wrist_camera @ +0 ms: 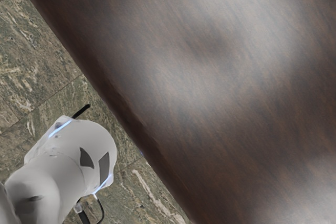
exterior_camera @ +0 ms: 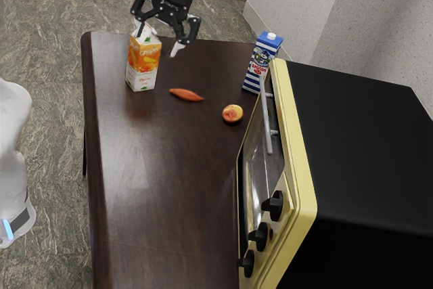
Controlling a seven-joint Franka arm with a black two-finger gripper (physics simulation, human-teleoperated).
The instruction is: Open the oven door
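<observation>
In the exterior view my gripper (exterior_camera: 159,41) stands open above the far end of the table, over the orange juice carton, its two fingers spread apart. The cream-yellow and black oven (exterior_camera: 369,147) sits at the exterior view's right. Its glass-fronted door (exterior_camera: 255,174) looks closed, with a long metal handle (exterior_camera: 266,123) along its upper edge. A wide stretch of table separates the gripper from that handle.
On the dark table (exterior_camera: 183,187) are an orange juice carton (exterior_camera: 143,65), a red-orange vegetable (exterior_camera: 186,95), a peach (exterior_camera: 232,114) and a blue-striped carton (exterior_camera: 260,63) by the oven's far corner. The wrist view has the tabletop (wrist_camera: 210,87) and robot base (wrist_camera: 73,156).
</observation>
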